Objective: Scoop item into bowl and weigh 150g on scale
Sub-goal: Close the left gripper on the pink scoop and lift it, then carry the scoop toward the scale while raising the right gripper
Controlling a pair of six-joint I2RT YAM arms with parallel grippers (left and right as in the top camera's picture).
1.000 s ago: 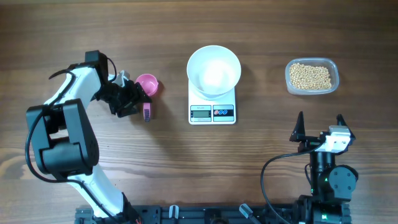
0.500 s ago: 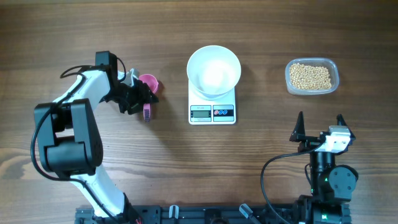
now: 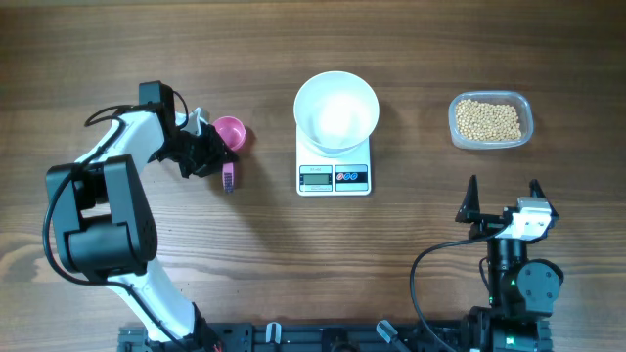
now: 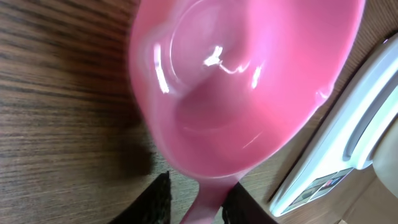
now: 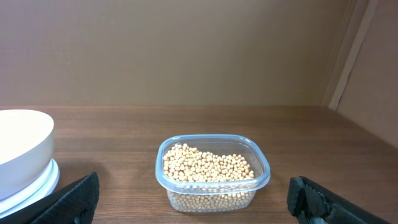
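A pink scoop (image 3: 231,132) lies left of the white scale (image 3: 334,176), its handle pointing toward the table's front. My left gripper (image 3: 217,161) is at that handle. In the left wrist view the scoop (image 4: 236,93) fills the frame, and its handle runs down between the two dark fingers of my left gripper (image 4: 199,186). The right finger touches the handle and a gap shows at the left one. The white bowl (image 3: 336,110) stands empty on the scale. The tan beans (image 3: 487,119) fill a clear container (image 5: 214,186). My right gripper (image 3: 502,191) stands wide open, well short of it.
In the right wrist view the bowl (image 5: 18,149) and the scale's edge (image 5: 37,183) show at the left. The scale's corner (image 4: 348,149) shows at the right of the left wrist view. The table is bare brown wood.
My left gripper's jaws have narrowed around the scoop's handle, and the arm has shifted slightly beside it. The right arm has not moved.
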